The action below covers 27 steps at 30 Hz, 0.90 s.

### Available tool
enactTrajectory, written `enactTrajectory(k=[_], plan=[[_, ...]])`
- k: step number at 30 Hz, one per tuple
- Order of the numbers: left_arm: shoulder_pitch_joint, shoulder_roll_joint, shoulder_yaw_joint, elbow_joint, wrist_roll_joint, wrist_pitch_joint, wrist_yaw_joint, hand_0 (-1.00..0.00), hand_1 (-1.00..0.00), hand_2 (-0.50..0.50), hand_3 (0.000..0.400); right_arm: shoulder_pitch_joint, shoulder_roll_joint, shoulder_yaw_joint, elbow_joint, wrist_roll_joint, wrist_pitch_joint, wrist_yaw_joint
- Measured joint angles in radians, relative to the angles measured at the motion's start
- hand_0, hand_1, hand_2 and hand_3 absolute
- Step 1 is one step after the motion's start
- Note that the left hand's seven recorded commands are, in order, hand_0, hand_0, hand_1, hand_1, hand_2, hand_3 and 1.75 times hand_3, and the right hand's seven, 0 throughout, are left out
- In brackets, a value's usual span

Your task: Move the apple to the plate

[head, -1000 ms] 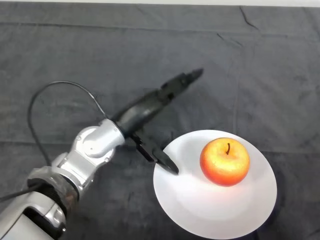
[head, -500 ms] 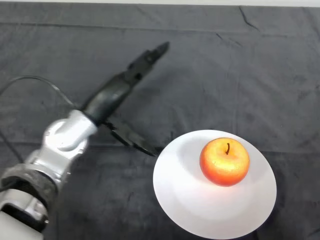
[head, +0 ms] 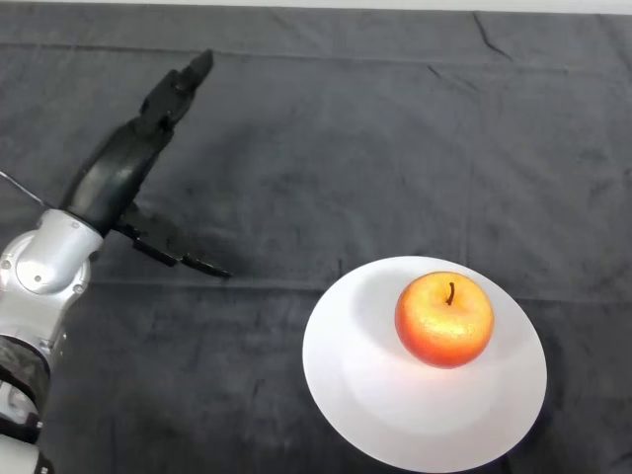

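Note:
A red and yellow apple (head: pixel 444 319) stands upright on a white plate (head: pixel 395 395) at the lower right of the head view, stem up. My left hand (head: pixel 123 168) is at the upper left, well away from the plate, empty. Its fingers (head: pixel 178 89) point straight toward the far side and its thumb (head: pixel 173 252) sticks out toward the plate, so the hand is open. The silver-grey forearm (head: pixel 44 272) comes in from the left edge.
A dark wrinkled cloth (head: pixel 395 148) covers the whole table. A pale strip of the far edge (head: pixel 316 5) shows along the top.
My left hand has drawn back from the plate's left rim, moving left and toward the far side. The apple and the plate have not moved.

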Motion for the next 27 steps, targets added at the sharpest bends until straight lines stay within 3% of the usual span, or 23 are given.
enactTrajectory(k=[10, 27], plan=[[0.001, 0.080, 0.071, 0.018, 0.001, -0.007, 0.036, 0.00, 0.00, 0.00, 0.000, 0.000, 0.000, 0.0000, 0.000, -0.0001, 0.000, 0.0000], [0.009, 0.147, 0.140, 0.038, 0.018, 0.015, 0.122, 0.00, 0.00, 0.00, 0.000, 0.000, 0.001, 0.0004, 0.001, 0.0001, -0.001, 0.0000]])
